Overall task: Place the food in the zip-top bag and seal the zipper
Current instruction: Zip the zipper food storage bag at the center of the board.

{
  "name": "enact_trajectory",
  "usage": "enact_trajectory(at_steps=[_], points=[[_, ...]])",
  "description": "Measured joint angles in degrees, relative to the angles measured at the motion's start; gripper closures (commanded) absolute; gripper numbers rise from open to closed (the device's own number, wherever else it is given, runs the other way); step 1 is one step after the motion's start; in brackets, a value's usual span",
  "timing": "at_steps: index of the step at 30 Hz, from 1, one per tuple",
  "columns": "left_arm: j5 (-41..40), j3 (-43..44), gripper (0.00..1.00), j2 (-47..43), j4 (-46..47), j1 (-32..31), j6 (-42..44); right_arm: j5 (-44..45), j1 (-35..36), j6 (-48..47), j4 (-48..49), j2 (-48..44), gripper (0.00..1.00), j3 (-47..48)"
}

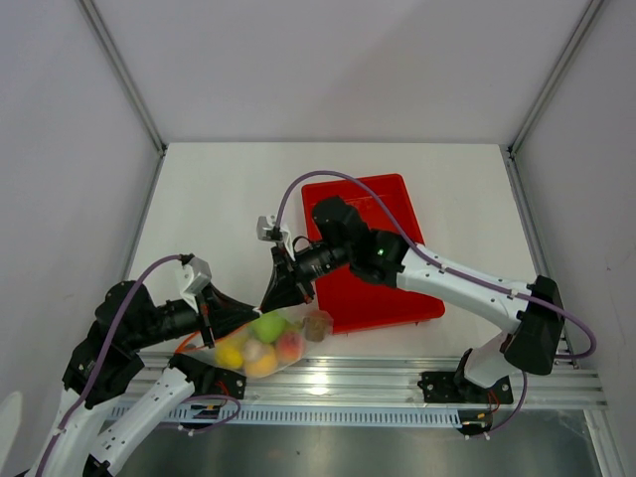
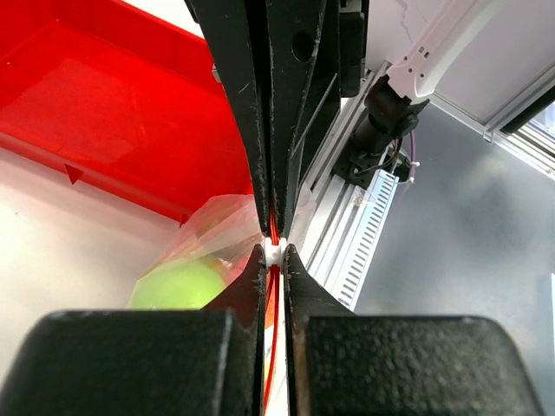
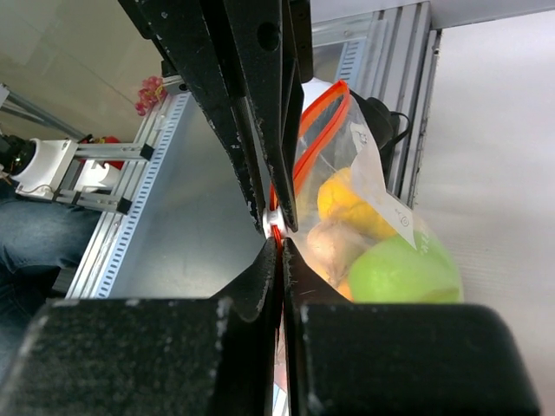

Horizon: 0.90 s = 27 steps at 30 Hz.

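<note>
Two grippers pinched on one zipper, tip to tip.
Left gripper (image 2: 274, 254) and right gripper (image 3: 277, 245) each press their jaws together on the orange-red zipper (image 3: 323, 106), fingertips almost meeting; beyond the pinch the strip parts into a loop. The clear zip-top bag (image 1: 260, 343) holds the food (image 1: 263, 348): a green apple (image 3: 403, 273), a yellow piece (image 3: 347, 204) and a beige piece (image 3: 319, 249). It sits at the near edge of the table (image 1: 219, 199), over the metal rail (image 1: 397, 376), just beside the red tray (image 1: 383, 288).
</note>
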Motion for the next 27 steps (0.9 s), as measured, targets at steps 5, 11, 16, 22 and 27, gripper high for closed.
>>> enact_trajectory(at_steps=[5, 11, 16, 22, 27], points=[[-1.03, 0.00, 0.99, 0.00, -0.35, 0.00, -0.02, 2.14, -0.17, 0.02, -0.24, -0.68, 1.00, -0.57], [-1.33, 0.15, 0.99, 0.02, -0.46, 0.00, -0.02, 4.15, -1.90, 0.04, 0.11, -4.02, 1.00, -3.10], [-1.33, 0.68, 1.00, -0.09, -0.55, 0.00, -0.02, 5.31, -4.02, 0.00, -0.44, -7.04, 1.00, -4.70], [-1.31, 0.74, 0.99, -0.17, -0.81, 0.00, -0.02, 6.08, -6.05, 0.02, -1.03, -10.49, 1.00, -7.06], [-1.31, 1.01, 0.99, -0.52, -1.40, 0.00, -0.02, 6.93, -7.72, 0.24, -1.18, -13.16, 1.00, -9.38]])
